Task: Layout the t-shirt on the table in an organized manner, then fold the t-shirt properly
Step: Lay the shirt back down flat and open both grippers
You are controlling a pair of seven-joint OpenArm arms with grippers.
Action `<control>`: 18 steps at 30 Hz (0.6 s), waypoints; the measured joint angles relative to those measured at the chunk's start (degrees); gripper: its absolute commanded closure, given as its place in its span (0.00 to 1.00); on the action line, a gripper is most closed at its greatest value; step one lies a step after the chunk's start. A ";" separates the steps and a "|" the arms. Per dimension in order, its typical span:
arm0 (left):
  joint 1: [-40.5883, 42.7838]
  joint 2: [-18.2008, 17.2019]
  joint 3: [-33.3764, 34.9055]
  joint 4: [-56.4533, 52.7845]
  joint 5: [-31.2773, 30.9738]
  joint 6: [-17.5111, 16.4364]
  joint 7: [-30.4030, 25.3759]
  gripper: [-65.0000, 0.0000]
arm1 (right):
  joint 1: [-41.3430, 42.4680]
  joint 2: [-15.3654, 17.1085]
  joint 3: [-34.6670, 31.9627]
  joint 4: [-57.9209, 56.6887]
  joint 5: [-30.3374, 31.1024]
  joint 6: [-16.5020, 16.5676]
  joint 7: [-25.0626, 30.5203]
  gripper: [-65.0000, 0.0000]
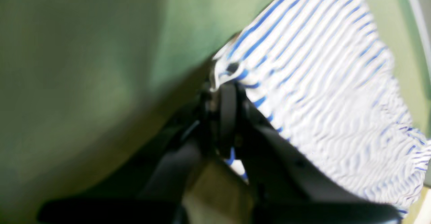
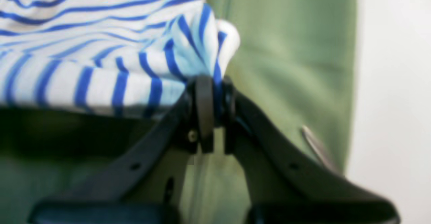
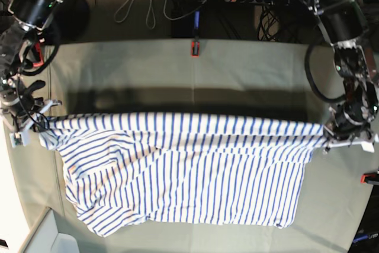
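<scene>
Layout stage under way, not finished; folding not begun.

T-shirt (image 3: 183, 170) held up by its top edge, stretched taut between both arms across the middle of the worktop (image 3: 195, 75). Top edge raised, judging by the dark shadow band cast on the worktop behind it. Lower part hanging toward the near side and appearing to rest on the worktop, though contact not certain from the base view. Lower corner on that view's left bunched and wrinkled; near hem uneven. Small dark tag (image 3: 278, 225) visible near the hem on that view's right.

Left pincer (image 1: 229, 82) pressed together on a bunched bit of the shirt's edge, striped fabric gathered just above the tips. Picture blurred; exact amount of cloth caught not readable. In the base view, located at the shirt's corner (image 3: 331, 134) on that view's right.

Right pincer (image 2: 210, 82) likewise clamped on a puckered fold of striped fabric, cloth bulging out above the closed tips. In the base view, located at the opposite corner (image 3: 29, 125).

Done so far: shirt gripped at two far-apart points and spread wide. Outstanding: lowering flat onto the worktop, smoothing the wrinkled corner and hem, release, then all folds. Judged early in the task.

Risk noted: thin pinches may slip under tension.
</scene>
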 measured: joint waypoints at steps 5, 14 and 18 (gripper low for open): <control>4.13 0.04 -0.11 0.46 -0.02 -0.24 -0.17 1.00 | -6.56 -2.45 3.23 5.22 -0.39 0.04 -0.17 1.00; 14.08 2.58 -0.22 5.33 0.57 0.00 -0.98 1.00 | -17.53 -3.76 3.63 9.01 6.12 0.00 0.04 1.00; 18.01 2.86 -0.24 11.50 0.26 0.00 -0.90 1.00 | -19.34 -2.19 3.67 8.92 7.76 -0.07 0.33 1.00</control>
